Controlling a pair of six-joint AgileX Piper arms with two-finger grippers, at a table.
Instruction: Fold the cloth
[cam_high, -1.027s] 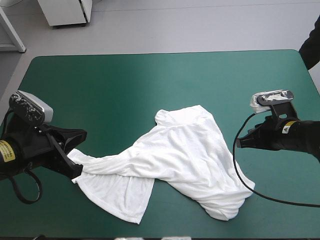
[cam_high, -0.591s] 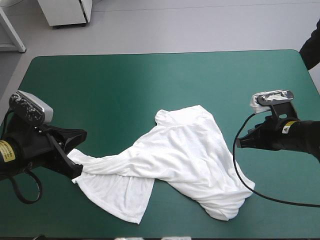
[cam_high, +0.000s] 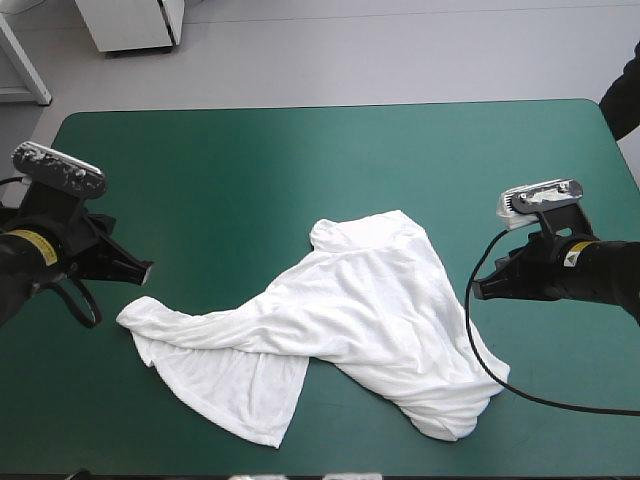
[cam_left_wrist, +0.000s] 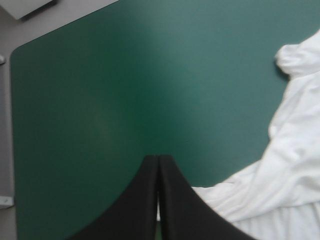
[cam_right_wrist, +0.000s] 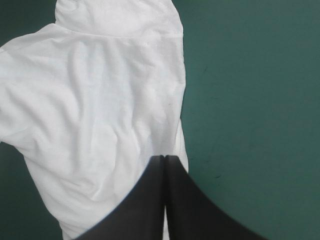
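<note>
The white T-shirt (cam_high: 350, 310) lies loosely spread and wrinkled across the middle and front of the teal-green cover, one corner stretched toward the left. My left gripper (cam_high: 145, 271) is shut and empty, just behind and left of that corner, apart from it. In the left wrist view its fingers (cam_left_wrist: 158, 159) meet in a point over bare cover, with the T-shirt (cam_left_wrist: 290, 170) off to one side. My right gripper (cam_high: 477, 290) is shut beside the shirt's right edge. In the right wrist view it (cam_right_wrist: 164, 159) points over the hem of the T-shirt (cam_right_wrist: 95, 110).
Bare teal-green cover (cam_high: 250, 170) stretches across the far half of the table. The table's left edge and rounded far corner (cam_left_wrist: 12, 55) show in the left wrist view. A strip of cover (cam_high: 580, 380) lies right of the shirt.
My left gripper has come off the shirt's left corner and drawn back up and to the left. That corner now lies on the cover, in full view. The right arm has not moved.
</note>
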